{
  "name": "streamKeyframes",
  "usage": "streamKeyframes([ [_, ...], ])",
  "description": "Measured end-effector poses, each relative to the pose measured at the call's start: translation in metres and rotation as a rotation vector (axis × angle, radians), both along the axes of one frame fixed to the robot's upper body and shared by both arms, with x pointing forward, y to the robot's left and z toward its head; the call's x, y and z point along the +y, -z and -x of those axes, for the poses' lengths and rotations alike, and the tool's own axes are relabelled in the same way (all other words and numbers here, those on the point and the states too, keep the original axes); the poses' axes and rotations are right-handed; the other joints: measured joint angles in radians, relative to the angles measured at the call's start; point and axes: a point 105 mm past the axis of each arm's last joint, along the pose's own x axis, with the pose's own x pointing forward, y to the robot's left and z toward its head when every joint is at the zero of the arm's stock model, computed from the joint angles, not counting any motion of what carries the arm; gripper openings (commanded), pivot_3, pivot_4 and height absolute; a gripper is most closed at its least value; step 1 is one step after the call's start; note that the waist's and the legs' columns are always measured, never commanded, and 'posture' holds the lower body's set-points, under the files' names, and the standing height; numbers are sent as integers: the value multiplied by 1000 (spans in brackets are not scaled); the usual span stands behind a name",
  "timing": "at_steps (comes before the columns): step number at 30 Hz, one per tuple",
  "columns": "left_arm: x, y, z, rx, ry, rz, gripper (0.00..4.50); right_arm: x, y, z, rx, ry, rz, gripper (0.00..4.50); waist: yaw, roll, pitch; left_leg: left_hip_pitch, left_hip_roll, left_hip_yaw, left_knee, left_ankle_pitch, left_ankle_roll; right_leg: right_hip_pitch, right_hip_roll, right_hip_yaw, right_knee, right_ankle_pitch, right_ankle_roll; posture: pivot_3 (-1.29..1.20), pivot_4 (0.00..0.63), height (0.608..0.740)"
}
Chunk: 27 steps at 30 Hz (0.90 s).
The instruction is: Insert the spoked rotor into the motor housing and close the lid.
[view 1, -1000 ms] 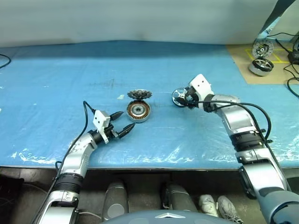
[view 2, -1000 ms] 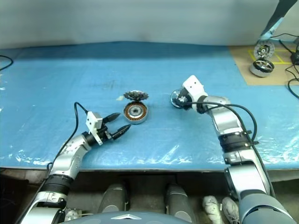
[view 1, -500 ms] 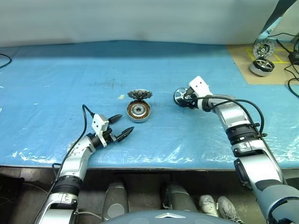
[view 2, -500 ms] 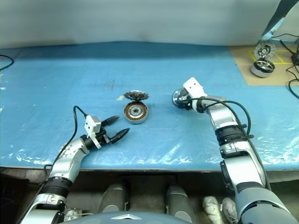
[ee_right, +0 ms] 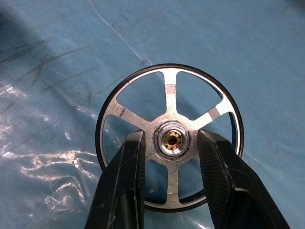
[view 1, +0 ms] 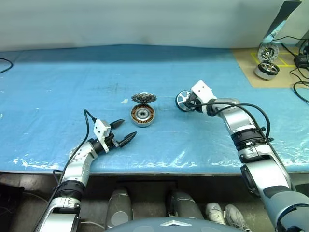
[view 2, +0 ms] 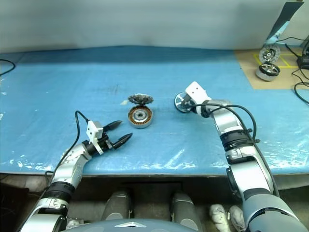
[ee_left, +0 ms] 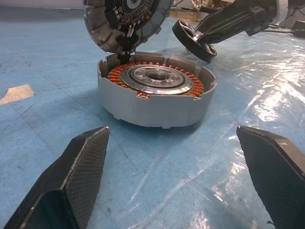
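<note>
The motor housing (view 1: 143, 115), a grey cup with copper windings, sits mid-table on the blue sheet. The toothed lid (view 1: 144, 97) stands tilted up at the housing's far edge. To the right of them is the spoked rotor (view 1: 182, 100), tilted on its edge. My right gripper (view 1: 188, 102) is shut on it, and in the right wrist view its fingers (ee_right: 128, 171) flank the rotor's hub (ee_right: 171, 139). My left gripper (view 1: 124, 131) hovers open just in front and to the left of the housing (ee_left: 155, 98), level and pointing at it, holding nothing.
A small tan scrap (view 1: 125, 101) lies left of the lid. A brown board at the far right carries a chrome motor (view 1: 264, 69) and a wheel-like part (view 1: 267, 52), with cables (view 1: 300, 84) beside them. The table's front edge runs just behind my left wrist.
The right gripper's fingers have closed in on the rotor's hub and the hand has sunk slightly. The left gripper stays open in about the same place.
</note>
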Motion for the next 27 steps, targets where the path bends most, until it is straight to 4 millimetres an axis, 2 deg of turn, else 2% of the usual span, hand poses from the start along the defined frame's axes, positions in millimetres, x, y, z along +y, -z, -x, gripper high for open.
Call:
streamKeyframes([
  [5,0,-1,0,-7,-1,1,4500,1,-3,8,12,-15,-94,1284,2,0,0,-3,0,0,-1,0,0,-2,0,0,-1,0,0,0,150,740],
  [9,0,-2,0,-10,0,1,4500,9,-4,22,54,-63,-226,1284,3,0,0,-5,0,0,-2,0,0,-4,0,0,-1,0,0,0,150,740],
  [12,0,-3,0,-9,2,3,4500,25,-19,44,101,-163,-395,1284,5,1,0,-6,0,0,-3,0,0,-6,0,0,-2,0,0,0,150,740],
  [15,0,-3,0,-7,5,3,4500,51,-34,74,158,-318,-533,1284,6,1,0,-6,0,0,-4,0,0,-6,0,-1,-2,0,0,0,150,740],
  [17,0,-3,0,-3,6,5,4500,66,-36,88,193,-387,-574,1284,6,1,0,-6,0,0,-4,0,0,-6,0,-1,-2,0,0,0,150,740],
  [19,1,-3,0,-3,7,3,4500,73,-31,95,219,-408,-565,1284,7,1,0,-6,0,0,-4,0,0,-6,0,-1,-3,0,0,0,150,740],
  [23,2,-4,-1,-3,7,-2,4500,95,-19,98,267,-429,-577,1284,4,1,0,-7,0,1,-4,0,0,-7,0,0,-2,0,0,0,150,740],
  [27,2,-5,-2,-3,9,-2,4500,102,-13,82,257,-381,-565,1284,3,1,0,-9,-1,1,-4,0,0,-9,-1,0,-3,0,0,0,150,740],
])
